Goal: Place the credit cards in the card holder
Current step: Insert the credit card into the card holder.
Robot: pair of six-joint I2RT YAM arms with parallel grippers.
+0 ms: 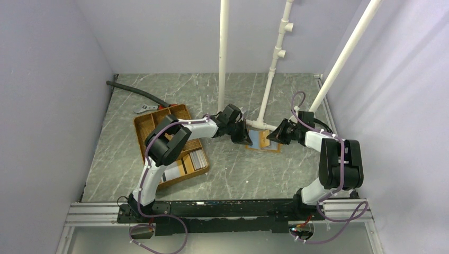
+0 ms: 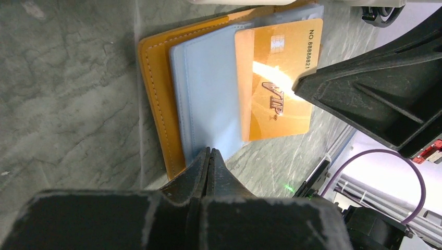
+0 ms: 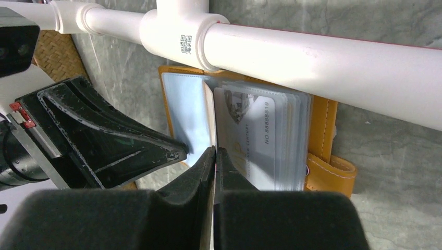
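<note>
Card holder (image 1: 259, 141) lies open on the grey marbled table (image 1: 238, 174), just right of centre in the top view, right under a white pipe (image 3: 312, 57). It's orange-tan leather w/ pale stitching along the edge and a snap tab (image 3: 333, 172) at its 4 o'clock in the right wrist view. Inside is a stack of clear, light-blue plastic sleeves (image 2: 208, 94). 1 sleeve already shows a white card (image 3: 250, 135) w/ a printed no. along its side. Left gripper (image 2: 210, 156) sits at the holder's 9 o'clock in the top view, jaws pressed fully together w/ nothing between them, tips at the edge of the blue sleeve. Right gripper (image 3: 215, 153) comes in from the holder's 3 o'clock, jaws nearly closed and pinching a gold card (image 2: 276, 78). That card reads "VIP" w/ a no. on 1 edge, and is held up at a tilt over the open holder. A brown woven tray (image 1: 145, 124) sits well apart at the holder's 9 o'clock, w/ more cards (image 1: 197, 159) in its near compartment.
</note>
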